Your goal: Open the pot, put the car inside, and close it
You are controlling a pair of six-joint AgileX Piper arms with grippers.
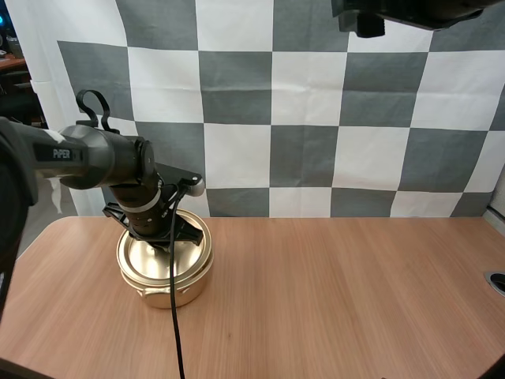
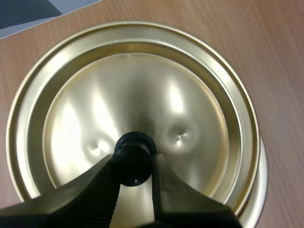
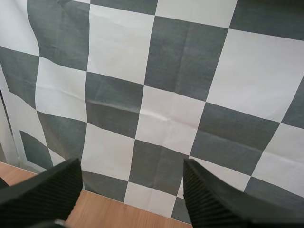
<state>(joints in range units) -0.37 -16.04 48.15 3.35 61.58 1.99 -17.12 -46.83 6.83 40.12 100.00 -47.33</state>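
A gold metal pot [image 1: 164, 286] stands on the left part of the wooden table. Its gold lid [image 2: 142, 85] lies on the pot, and a thin strip of the pot's rim [image 2: 262, 183] shows past the lid's edge. My left gripper [image 2: 134, 167] reaches down over the lid [image 1: 180, 251] and is shut on the black knob [image 2: 134, 156], one finger on each side of it. My right gripper [image 3: 130, 173] is open with nothing between its fingers [image 3: 42, 192] and is held high above the table's back edge, facing away from the pot.
The wooden table [image 1: 339, 300] stretches bare to the right of the pot. A small dark round fitting [image 1: 497, 282] sits at the table's right edge. Part of my right arm [image 1: 402, 12] hangs high above the back right.
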